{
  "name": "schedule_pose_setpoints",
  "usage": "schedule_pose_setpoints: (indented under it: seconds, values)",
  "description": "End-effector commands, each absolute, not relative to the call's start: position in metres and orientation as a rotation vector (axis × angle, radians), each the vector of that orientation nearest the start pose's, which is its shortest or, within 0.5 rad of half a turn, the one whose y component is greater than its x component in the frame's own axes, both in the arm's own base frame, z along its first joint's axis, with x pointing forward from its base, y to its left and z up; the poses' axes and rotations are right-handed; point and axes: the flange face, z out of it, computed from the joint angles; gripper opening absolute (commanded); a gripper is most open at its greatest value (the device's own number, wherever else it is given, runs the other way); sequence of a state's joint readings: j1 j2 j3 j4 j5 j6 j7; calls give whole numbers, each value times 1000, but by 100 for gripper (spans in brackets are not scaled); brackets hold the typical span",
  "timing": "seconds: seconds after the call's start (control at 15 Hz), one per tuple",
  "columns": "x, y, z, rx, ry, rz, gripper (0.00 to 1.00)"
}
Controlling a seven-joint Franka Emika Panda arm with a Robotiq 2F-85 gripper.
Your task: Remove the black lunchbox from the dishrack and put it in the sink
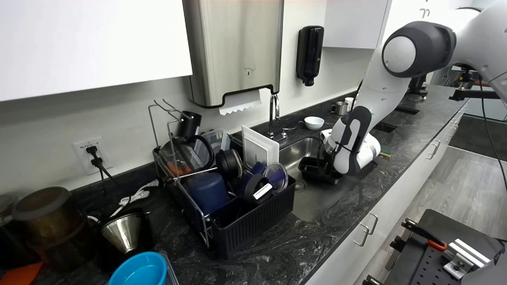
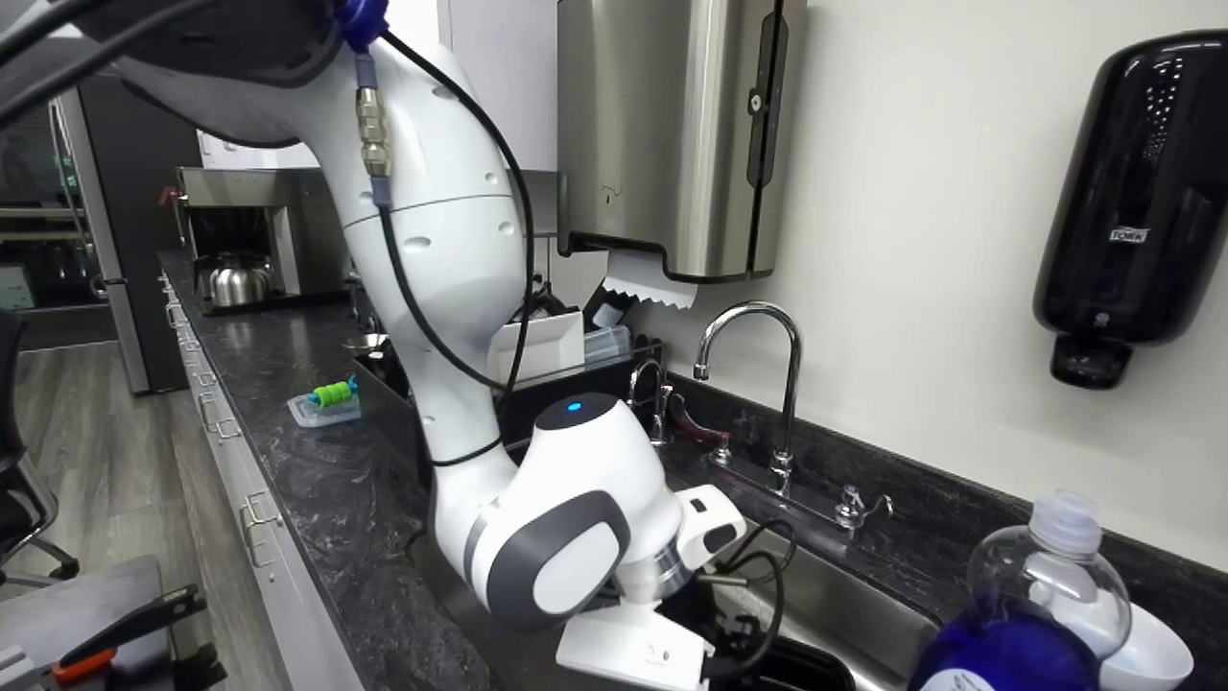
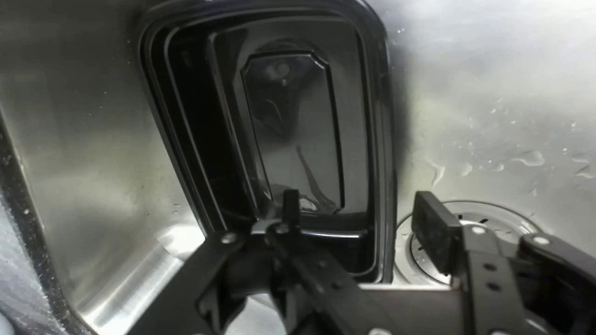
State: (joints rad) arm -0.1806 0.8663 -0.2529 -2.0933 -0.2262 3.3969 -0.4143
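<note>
The black lunchbox [image 3: 298, 130] lies open side up in the steel sink [image 3: 475, 93], beside the drain. It also shows in both exterior views [image 1: 311, 169] [image 2: 811, 664], partly hidden by the arm. My gripper [image 3: 356, 216] is open. In the wrist view one finger is over the lunchbox's inside and the other is outside it, over the drain. The lunchbox's long rim shows between the fingers, touching neither pad. The black dishrack [image 1: 257, 223] stands beside the sink.
The dishrack holds a white square dish [image 1: 259, 146], blue cups and lids. The faucet [image 2: 791, 384] rises behind the sink. A white bowl [image 1: 314, 122] and a blue soap bottle [image 2: 1017, 633] stand near the sink. A sponge [image 1: 386, 151] lies on the counter.
</note>
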Motion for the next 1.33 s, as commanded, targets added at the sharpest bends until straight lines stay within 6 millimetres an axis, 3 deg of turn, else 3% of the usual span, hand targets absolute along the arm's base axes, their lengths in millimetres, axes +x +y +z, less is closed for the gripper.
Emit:
schedule_pose_setpoints:
  seconds: [0.0, 0.13, 0.4, 0.87, 1.27]
  values:
    - [525, -219, 79, -3357, -576, -587, 94]
    - [524, -221, 92, -3355, -567, -584, 100]
    - [515, -223, 126, -3359, -534, -590, 100]
    - [490, -237, 203, -3379, -441, -572, 100]
    - [462, -227, 264, -3350, -414, -619, 100]
